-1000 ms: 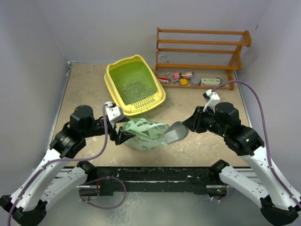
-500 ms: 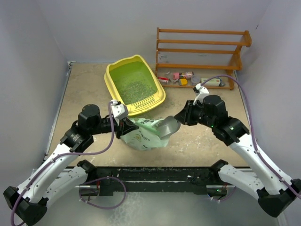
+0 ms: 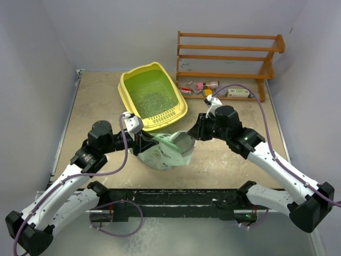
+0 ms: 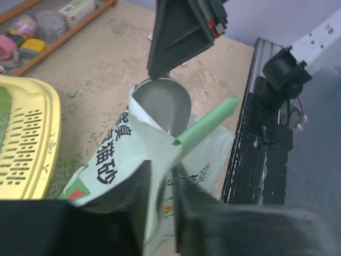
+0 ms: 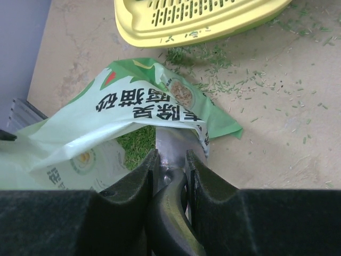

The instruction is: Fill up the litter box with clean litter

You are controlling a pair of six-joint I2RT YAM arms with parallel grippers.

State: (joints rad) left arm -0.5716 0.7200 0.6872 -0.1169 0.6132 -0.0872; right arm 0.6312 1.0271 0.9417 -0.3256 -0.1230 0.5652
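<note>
The yellow litter box [image 3: 128, 90] lies at the table's middle back, with green litter [image 3: 153, 96] spread on its floor. In front of it sits the pale-green litter bag [image 3: 162, 154], mouth facing right. My left gripper [image 3: 142, 144] is shut on the bag's left edge; in the left wrist view the fingers [image 4: 133, 192] pinch the plastic [image 4: 114, 154]. My right gripper [image 5: 170, 160] is shut on the handle of the grey metal scoop [image 5: 178, 140]. The scoop's bowl [image 4: 162, 104] is inside the bag's mouth, over green litter [image 5: 133, 145].
A brown wooden rack [image 3: 229, 56] stands at the back right, small items [image 3: 213, 87] on its lowest shelf. Loose litter grains [image 5: 266, 90] are scattered on the table between bag and box [image 5: 202, 21]. A black rail [image 3: 170, 198] runs along the near edge.
My left gripper moved in and shut on the bag's edge. My right arm swung left and pushed the scoop deeper into the bag's mouth.
</note>
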